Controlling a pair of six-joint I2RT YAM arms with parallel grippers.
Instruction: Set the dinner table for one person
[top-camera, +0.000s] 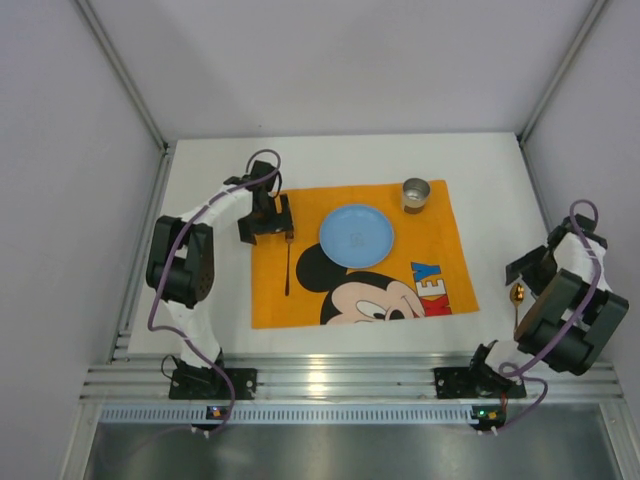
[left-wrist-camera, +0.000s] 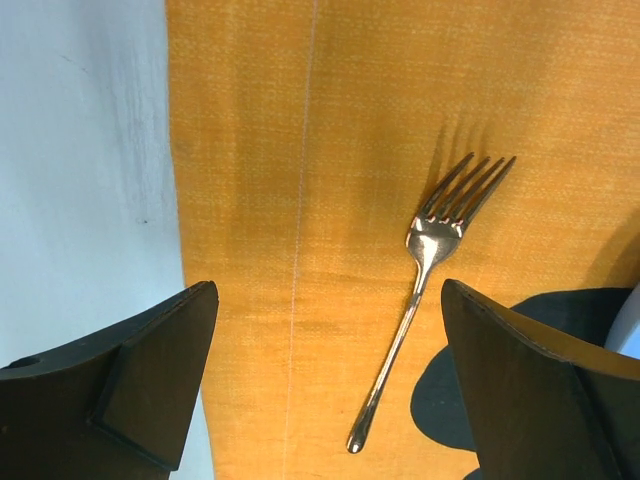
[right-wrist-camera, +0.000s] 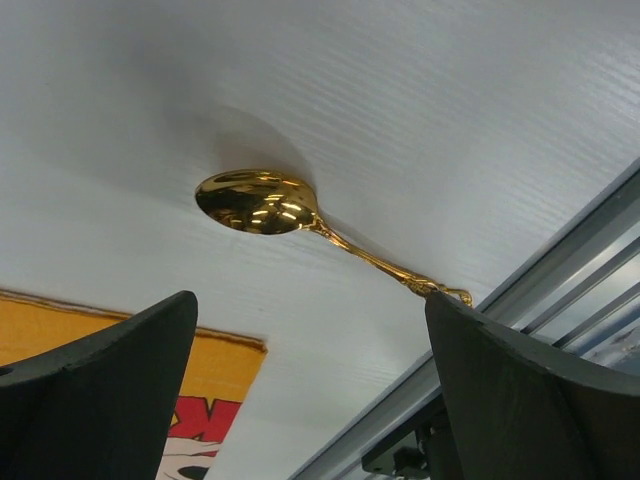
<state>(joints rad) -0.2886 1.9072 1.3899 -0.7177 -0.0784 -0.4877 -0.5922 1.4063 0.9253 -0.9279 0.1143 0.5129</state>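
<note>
The white dinner table (top-camera: 205, 180) carries an orange Mickey Mouse mat (top-camera: 440, 255). On the mat lie a blue plate (top-camera: 356, 236), a metal cup (top-camera: 416, 194) and a silver fork (top-camera: 288, 265), left of the plate. My left gripper (top-camera: 268, 226) hovers open and empty over the fork's tines end; in the left wrist view the fork (left-wrist-camera: 425, 290) lies flat between the jaws of the gripper (left-wrist-camera: 328, 300). A gold spoon (top-camera: 517, 297) lies on the bare table right of the mat. My right gripper (top-camera: 527, 268) is open and empty above the spoon (right-wrist-camera: 262, 201), as its wrist view (right-wrist-camera: 310, 310) shows.
A ribbed aluminium rail (top-camera: 330, 380) runs along the near edge and shows beside the spoon's handle (right-wrist-camera: 560, 290). Grey walls enclose the table on three sides. The mat's near right corner (right-wrist-camera: 215, 375) lies close to the spoon.
</note>
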